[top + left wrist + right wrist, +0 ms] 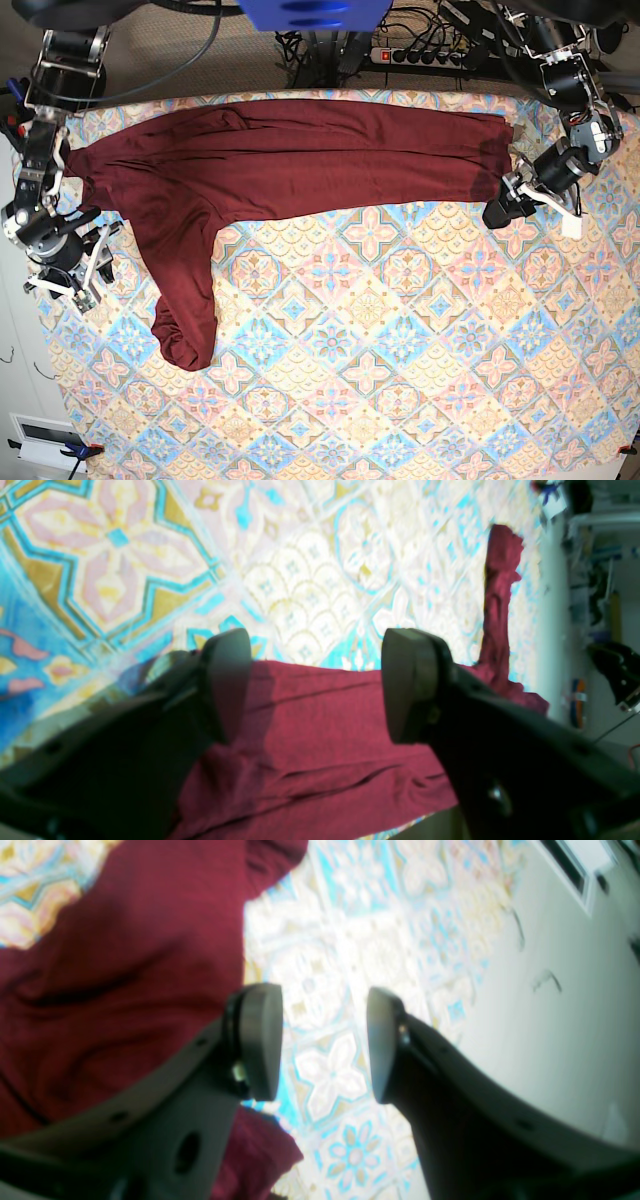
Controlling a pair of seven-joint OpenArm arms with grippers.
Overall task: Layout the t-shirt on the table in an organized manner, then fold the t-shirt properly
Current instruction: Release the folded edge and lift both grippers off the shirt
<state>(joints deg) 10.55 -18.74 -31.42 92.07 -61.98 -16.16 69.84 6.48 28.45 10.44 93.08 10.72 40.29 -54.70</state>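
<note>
Patterned tiles of the table (400, 350) lie mostly bare. Along its far edge the t-shirt (290, 150) stretches wide, one sleeve trailing down, apparently spread for folding. At its ends the left gripper (315, 685) and right gripper (325, 1042) hover with jaws apart, gripping nothing.

1. The surface (400, 380) lies bare across its near half but for the sleeve's end at the left; nothing stands there.
2. The t-shirt (290, 155) spans the far strip, one sleeve trailing toward the middle.
3. Both grippers' fingers (227, 680) stand apart at the shirt's ends.
</note>
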